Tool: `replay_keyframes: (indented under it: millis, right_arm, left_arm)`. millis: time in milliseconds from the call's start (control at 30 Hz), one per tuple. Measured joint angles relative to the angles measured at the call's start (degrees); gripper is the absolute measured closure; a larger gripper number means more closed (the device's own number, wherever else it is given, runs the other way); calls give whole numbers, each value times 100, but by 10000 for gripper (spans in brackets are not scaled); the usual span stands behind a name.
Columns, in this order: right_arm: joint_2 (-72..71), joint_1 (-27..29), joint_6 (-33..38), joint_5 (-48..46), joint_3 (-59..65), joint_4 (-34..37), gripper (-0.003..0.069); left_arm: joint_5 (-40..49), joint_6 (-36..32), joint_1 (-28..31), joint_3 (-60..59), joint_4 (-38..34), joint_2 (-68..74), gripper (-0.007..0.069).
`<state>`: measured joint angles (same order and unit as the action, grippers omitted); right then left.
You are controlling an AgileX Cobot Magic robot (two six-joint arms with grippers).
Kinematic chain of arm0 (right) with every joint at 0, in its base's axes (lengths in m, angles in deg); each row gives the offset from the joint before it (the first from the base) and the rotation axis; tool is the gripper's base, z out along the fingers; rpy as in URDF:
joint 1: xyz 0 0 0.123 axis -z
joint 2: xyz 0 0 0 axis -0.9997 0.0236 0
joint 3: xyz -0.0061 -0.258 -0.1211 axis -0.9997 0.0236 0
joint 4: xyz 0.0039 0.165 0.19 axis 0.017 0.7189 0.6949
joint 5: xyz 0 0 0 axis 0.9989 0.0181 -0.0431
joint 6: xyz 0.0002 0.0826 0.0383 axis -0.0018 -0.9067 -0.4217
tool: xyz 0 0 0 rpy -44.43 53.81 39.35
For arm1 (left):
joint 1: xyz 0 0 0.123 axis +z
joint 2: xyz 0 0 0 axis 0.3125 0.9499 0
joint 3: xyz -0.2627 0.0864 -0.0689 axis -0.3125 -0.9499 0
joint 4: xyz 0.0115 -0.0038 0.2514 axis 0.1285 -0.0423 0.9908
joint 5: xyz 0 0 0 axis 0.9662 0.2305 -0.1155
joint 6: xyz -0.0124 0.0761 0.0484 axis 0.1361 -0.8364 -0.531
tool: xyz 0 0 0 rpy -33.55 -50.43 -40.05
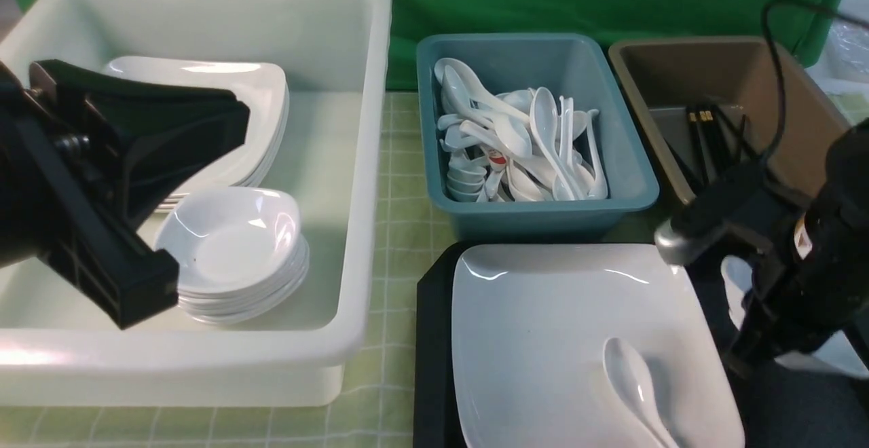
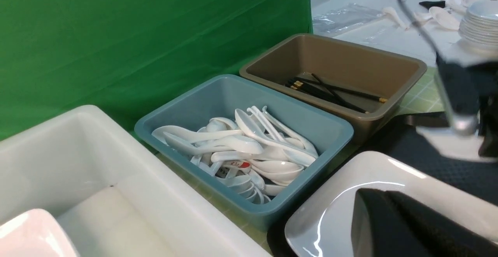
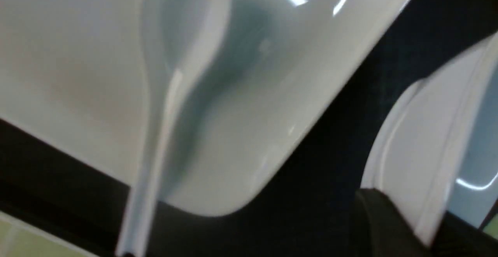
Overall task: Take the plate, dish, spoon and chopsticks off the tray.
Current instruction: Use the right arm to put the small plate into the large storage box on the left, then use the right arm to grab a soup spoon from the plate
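Right gripper (image 1: 740, 360): one finger (image 3: 381, 218) sits at the rim of the small glossy white dish (image 3: 428, 132), and the jaws are clamped on it. That arm slopes down over the right end of the black textured plastic tray (image 1: 431, 353). Left gripper (image 1: 231, 122) is pinched together, hovering over the big white plastic tub (image 1: 366, 163) on the left. The large white square plate (image 1: 543, 339) lies on the tray, with the white soup spoon (image 1: 635, 380) on it.

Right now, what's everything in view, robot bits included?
white bin: one, white, left
stacked plates: pile, white, in white bin
stacked dishes: pile, white, in white bin
teal bin: one, teal, centre
spoons: many, white, in teal bin
brown bin: one, brown, right
chopsticks: several, black, in brown bin
tray: one, black, front right
plate: one, white, on tray
spoon: one, white, on plate
dish: one, white, right of plate
left gripper: one, black, above white bin
right gripper: one, black, at dish
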<state>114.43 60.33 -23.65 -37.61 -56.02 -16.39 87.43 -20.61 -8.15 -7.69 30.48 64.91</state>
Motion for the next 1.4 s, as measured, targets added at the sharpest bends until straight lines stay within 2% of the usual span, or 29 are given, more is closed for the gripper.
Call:
replay_keyframes:
  millis: [33, 67, 100, 133, 233, 267, 400, 533, 700, 900, 967, 1033, 1067, 1133, 1167, 1267, 1367, 1400]
  right_arm:
    - [-92, -323, -132, -83, -389, 9, 601]
    - [-105, -323, -132, -82, -458, 15, 601]
    - [-144, -632, -209, -77, -795, 26, 601]
    - [-104, -1262, -239, 81, -1332, 45, 601]
    - [146, -2028, -84, 414, -2040, 86, 601]
    - [547, -2480, 103, 745, -2600, 136, 601]
    - [1684, -3072, 727, 1213, -3707, 193, 601]
    - [3124, -3255, 1467, 1418, -4878, 211, 601]
    - [4261, -3255, 1984, 1423, -5860, -32, 600]
    - [4833, -3248, 2060, 1451, -6176, -216, 562]
    - [4852, -3248, 2060, 1473, -6155, -202, 502]
    - [4826, -3248, 2060, 1452, -6155, -204, 398]
    - [4818, -3248, 2060, 1447, -6155, -204, 388]
    - [4767, -3248, 2066, 1191, -6155, -236, 267]
    - [4734, -3248, 2066, 1007, -6155, -274, 238]
    - [4483, -3254, 2084, 333, -6155, -450, 188]
    - [4174, -3254, 2022, -151, -6155, -537, 198]
    - [3876, -3236, 1886, -547, -6155, -571, 230]
  left_arm:
    - [0, 88, 0, 0, 145, -36, 615]
    - [0, 119, 0, 0, 177, -52, 615]
    - [2, 267, 0, 0, 326, -102, 615]
    - [46, 796, 0, 0, 800, -295, 615]
    - [213, 1651, 0, 5, 1567, -657, 615]
    - [416, 2295, 0, 5, 2158, -1078, 615]
    - [935, 3462, 0, 11, 3355, -1981, 615]
    - [1469, 4022, 0, 15, 4018, -2691, 615]
    - [1896, 4075, 0, 15, 4049, -2878, 615]
    - [2047, 4050, 0, 15, 3948, -2878, 615]
    - [1976, 4031, 0, 15, 3941, -2878, 615]
    - [1843, 4032, 0, 15, 3913, -2878, 615]
    - [1828, 4032, 0, 15, 3914, -2878, 615]
    - [1607, 4032, 0, 15, 3851, -2851, 615]
    - [1538, 4032, 0, 15, 3845, -2825, 615]
    - [1374, 4016, 0, 15, 3779, -2692, 615]
    - [1341, 3920, 0, 15, 3621, -2521, 615]
    - [1327, 3800, 0, 15, 3438, -2349, 615]
